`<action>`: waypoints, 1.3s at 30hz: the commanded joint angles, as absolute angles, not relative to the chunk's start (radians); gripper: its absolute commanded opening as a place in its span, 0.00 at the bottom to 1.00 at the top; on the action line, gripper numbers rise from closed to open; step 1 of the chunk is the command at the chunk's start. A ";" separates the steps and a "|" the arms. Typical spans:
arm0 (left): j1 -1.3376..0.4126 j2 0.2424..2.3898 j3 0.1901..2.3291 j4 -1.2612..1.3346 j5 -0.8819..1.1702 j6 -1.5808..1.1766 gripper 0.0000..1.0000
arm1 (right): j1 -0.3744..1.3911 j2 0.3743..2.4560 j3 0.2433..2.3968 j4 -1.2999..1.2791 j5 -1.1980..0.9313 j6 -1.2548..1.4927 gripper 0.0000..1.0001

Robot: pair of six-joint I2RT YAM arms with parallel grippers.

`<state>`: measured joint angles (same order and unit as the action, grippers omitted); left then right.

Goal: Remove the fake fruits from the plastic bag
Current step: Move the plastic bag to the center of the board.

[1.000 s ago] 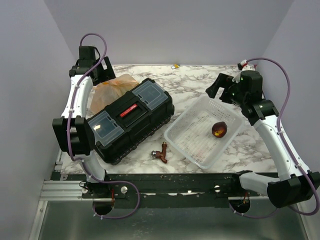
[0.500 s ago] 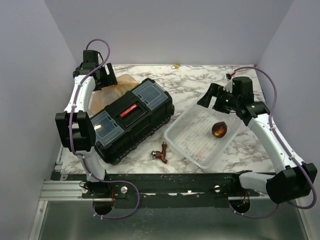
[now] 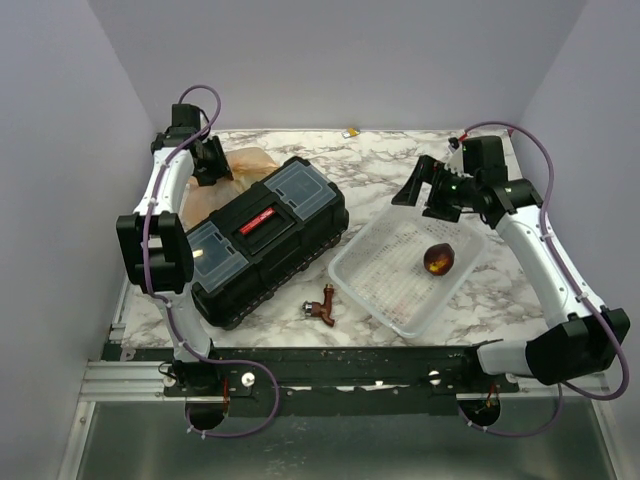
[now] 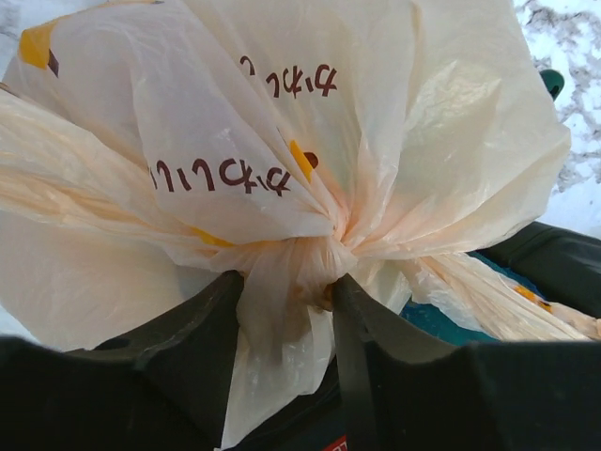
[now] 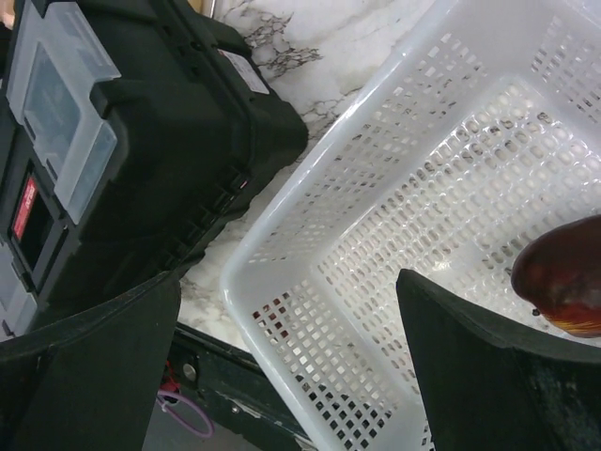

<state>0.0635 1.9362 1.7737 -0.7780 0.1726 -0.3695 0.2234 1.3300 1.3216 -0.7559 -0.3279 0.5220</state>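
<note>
The plastic bag (image 3: 243, 164), thin tan film with yellow prints, lies at the back left of the table behind the toolbox. In the left wrist view the bag (image 4: 282, 141) fills the frame, its film gathered into a knot. My left gripper (image 4: 286, 282) pinches that knot, a finger touching it on each side; from above the left gripper (image 3: 213, 166) sits at the bag's left edge. The fake fruits are hidden inside the bag. My right gripper (image 3: 420, 190) hangs open over the basket's far left edge, with nothing between the fingers of this gripper (image 5: 286, 282).
A black toolbox (image 3: 262, 235) lies diagonally in front of the bag, seen also as the toolbox (image 5: 122, 141) beside the white mesh basket (image 5: 282, 216). The basket (image 3: 345, 270) holds a maroon-brown glossy fruit (image 3: 438, 259). A small red-brown object (image 3: 322, 305) lies near the front edge.
My left gripper has moved in over the bag and closed its jaws onto the knot. The right arm has swung left and forward, bringing its open gripper over the basket's far edge.
</note>
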 commanded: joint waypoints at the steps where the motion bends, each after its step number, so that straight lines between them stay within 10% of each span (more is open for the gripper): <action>1: 0.068 1.953 1.828 -0.844 0.213 -0.393 0.38 | 0.224 1.372 1.380 -0.880 -0.326 0.496 1.00; 15: 0.030 1.952 1.972 -0.824 0.281 -0.494 0.01 | 0.224 1.556 1.543 -0.995 -0.237 0.467 1.00; 39: -0.217 2.190 2.331 -0.555 0.520 -0.778 0.00 | 0.224 1.641 1.623 -0.986 -0.262 0.448 1.00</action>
